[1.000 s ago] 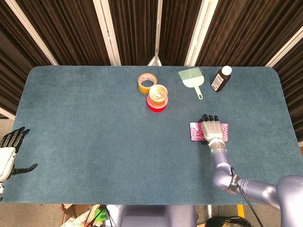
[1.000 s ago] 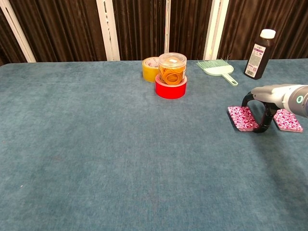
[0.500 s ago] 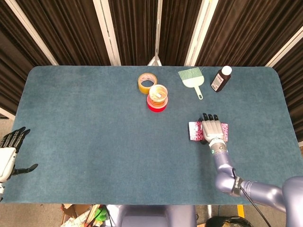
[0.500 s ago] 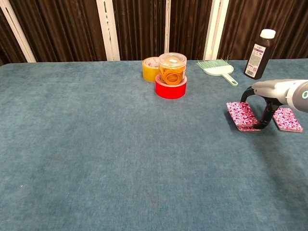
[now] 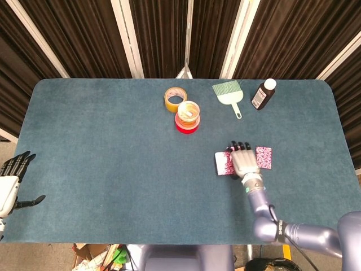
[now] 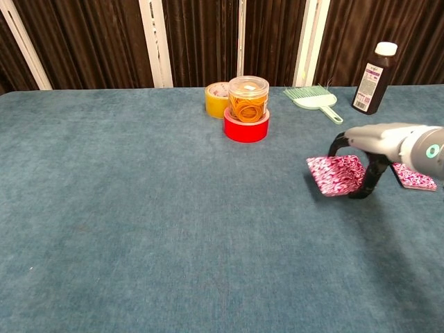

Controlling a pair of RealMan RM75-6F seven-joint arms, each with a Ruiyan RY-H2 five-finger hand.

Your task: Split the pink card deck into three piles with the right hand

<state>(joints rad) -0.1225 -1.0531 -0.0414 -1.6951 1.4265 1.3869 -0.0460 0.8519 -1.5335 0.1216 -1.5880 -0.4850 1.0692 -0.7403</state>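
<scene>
Your right hand (image 6: 371, 156) grips a pink card packet (image 6: 336, 174) lifted off the tabletop (image 5: 113, 158); another pink pile (image 5: 263, 157) lies nearer the right edge. Your left hand (image 5: 10, 183) hangs open off the left edge.

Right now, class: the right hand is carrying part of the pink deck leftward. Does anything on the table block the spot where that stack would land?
Nothing visible does. The right hand holds a stack of pink cards over bare table. The pile left behind lies to its right, and the red tape roll sits well behind.
</scene>
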